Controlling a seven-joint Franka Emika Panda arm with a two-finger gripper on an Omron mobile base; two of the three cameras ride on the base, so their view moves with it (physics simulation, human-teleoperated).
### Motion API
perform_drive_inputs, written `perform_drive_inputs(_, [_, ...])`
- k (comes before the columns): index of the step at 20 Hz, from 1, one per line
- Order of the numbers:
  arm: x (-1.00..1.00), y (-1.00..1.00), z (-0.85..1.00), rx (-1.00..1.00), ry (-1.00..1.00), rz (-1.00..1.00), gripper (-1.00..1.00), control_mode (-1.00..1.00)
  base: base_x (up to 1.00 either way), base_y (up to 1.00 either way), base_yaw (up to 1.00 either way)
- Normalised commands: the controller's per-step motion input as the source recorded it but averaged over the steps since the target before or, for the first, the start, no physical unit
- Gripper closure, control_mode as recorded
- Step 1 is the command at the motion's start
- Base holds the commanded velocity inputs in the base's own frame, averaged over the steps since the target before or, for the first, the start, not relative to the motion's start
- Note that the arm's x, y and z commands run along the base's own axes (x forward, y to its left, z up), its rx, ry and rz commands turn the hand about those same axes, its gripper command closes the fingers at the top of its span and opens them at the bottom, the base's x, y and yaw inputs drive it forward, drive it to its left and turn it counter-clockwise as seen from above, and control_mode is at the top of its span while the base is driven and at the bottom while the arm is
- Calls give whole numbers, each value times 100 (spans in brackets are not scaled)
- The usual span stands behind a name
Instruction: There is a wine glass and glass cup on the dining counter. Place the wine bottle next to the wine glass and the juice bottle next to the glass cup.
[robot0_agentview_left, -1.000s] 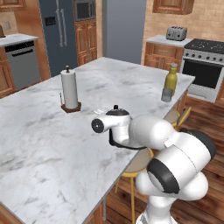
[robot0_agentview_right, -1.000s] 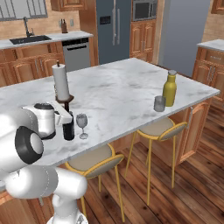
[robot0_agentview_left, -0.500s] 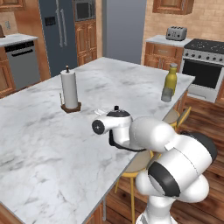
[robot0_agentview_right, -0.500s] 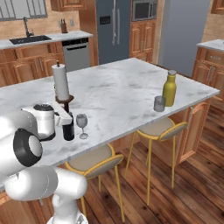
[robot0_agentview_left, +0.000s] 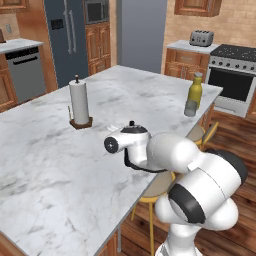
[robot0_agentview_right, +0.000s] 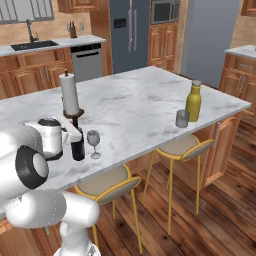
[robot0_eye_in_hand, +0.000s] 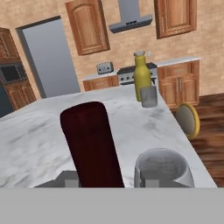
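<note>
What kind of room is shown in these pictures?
Most likely a home kitchen: a marble dining counter with stools, a stove with a toaster beside it, and a sink along the wall.

Bright, even rendered light, faint shadows, no glare; all views slightly soft.

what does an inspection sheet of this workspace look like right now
surface: marble dining counter, upright items only
job's things: wine bottle beside wine glass near the edge; juice bottle beside glass cup at the far end
clutter: paper towel roll on a stand
grippers: gripper open around wine bottle
cables: nothing seen
surroundings: yellow-legged stools, fridge, stove, toaster, sink
</note>
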Motion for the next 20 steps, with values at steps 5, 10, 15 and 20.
perform_drive_inputs(5, [-11, 3, -38, 0, 0, 0, -100, -100, 0, 0, 0])
perform_drive_inputs(10, [-1, 4, -25, 1, 0, 0, -100, -100, 0, 0, 0])
perform_drive_inputs(15, [0, 8, -16, 3, 0, 0, -100, -100, 0, 0, 0])
perform_drive_inputs(20, [-6, 14, -20, 4, 0, 0, -100, -100, 0, 0, 0])
